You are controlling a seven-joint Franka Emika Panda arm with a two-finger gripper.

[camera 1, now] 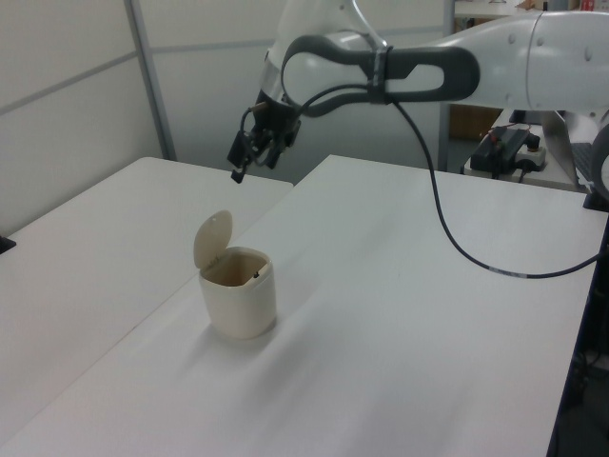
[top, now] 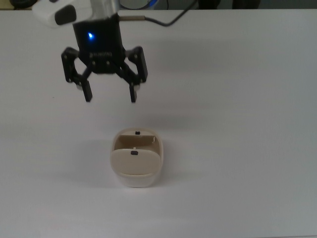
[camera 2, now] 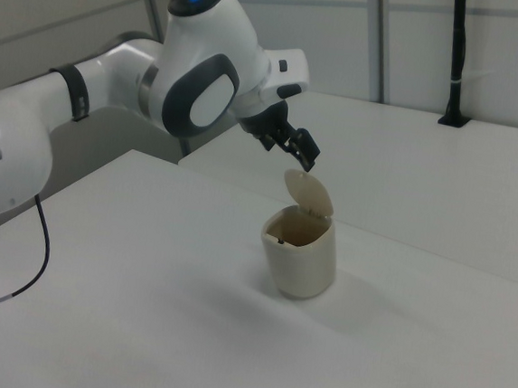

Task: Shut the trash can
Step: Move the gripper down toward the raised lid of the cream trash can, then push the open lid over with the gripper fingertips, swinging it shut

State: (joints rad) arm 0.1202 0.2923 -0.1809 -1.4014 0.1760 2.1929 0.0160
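The cream trash can (top: 136,180) stands on the white table, below the middle of the top view. Its hinged lid (top: 134,163) stands raised, showing a small black latch mark, and the inside is visible. From the side, the lid (camera 1: 212,238) tilts up over the can body (camera 1: 239,303). My gripper (top: 111,97) hangs open and holds nothing, just beyond the can toward the top view's upper edge. In the left view the gripper (camera 1: 237,169) is in the air above and slightly behind the lid. In the right view the gripper (camera 2: 304,154) hovers close above the lid (camera 2: 308,194), apart from it.
A black cable (camera 1: 447,238) trails from the arm over the table. A seam (camera 1: 276,205) runs between two white tabletops. Grey wall panels (camera 1: 67,86) stand behind. A laptop and gear (camera 1: 561,133) sit at the left view's right. A black post (camera 2: 457,57) stands at the back.
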